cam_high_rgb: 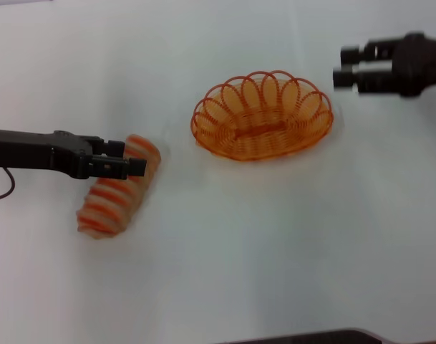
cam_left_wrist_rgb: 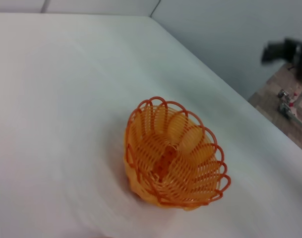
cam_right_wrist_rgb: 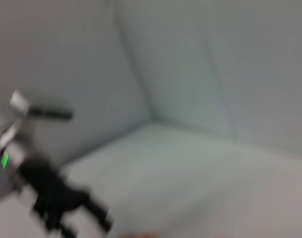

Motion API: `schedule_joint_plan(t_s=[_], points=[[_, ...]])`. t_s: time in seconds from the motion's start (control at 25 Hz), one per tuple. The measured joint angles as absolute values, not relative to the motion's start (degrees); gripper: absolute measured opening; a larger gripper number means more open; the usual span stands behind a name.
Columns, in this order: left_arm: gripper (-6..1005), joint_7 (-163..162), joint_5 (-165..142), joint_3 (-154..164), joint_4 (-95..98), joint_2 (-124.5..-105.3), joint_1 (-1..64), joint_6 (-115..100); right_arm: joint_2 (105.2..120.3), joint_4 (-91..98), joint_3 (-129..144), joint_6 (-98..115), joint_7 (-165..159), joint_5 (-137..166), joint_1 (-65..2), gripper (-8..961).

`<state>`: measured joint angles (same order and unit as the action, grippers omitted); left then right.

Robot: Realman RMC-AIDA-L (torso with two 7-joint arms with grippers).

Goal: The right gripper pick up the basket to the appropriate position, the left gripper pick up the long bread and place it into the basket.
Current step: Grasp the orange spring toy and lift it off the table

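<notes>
The long bread [cam_high_rgb: 116, 192], pale with orange-red stripes, lies slanted on the white table at the left. My left gripper [cam_high_rgb: 126, 159] hovers over its far end, fingers apart, holding nothing. The orange wire basket [cam_high_rgb: 262, 116] stands empty on the table at centre, and also shows in the left wrist view [cam_left_wrist_rgb: 173, 156]. My right gripper [cam_high_rgb: 346, 65] is open and empty, off to the right of the basket and clear of its rim; it shows far off in the left wrist view [cam_left_wrist_rgb: 284, 51]. The bread is out of both wrist views.
The white table [cam_high_rgb: 275, 244] stretches bare in front of the basket and bread. A dark edge [cam_high_rgb: 311, 337] shows at the bottom of the head view. The left arm [cam_right_wrist_rgb: 49, 191] with its green light appears blurred in the right wrist view.
</notes>
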<state>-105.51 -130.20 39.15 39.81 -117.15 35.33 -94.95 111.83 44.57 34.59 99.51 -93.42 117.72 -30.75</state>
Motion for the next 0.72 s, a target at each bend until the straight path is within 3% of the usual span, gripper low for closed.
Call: schedule_joint_plan(t_s=[0.36,0.72], points=[[811,-111.9,-130.1,39.1,41.9,-116.88,36.1,-97.9,111.81,47.5,36.5,101.2,-97.4,134.1,-33.6,573],[804,-138.9,-137.0,51.5,62.0,-118.88,36.5,-100.3,113.24,47.5,37.3,97.9,-97.2,135.3,-33.5,573]])
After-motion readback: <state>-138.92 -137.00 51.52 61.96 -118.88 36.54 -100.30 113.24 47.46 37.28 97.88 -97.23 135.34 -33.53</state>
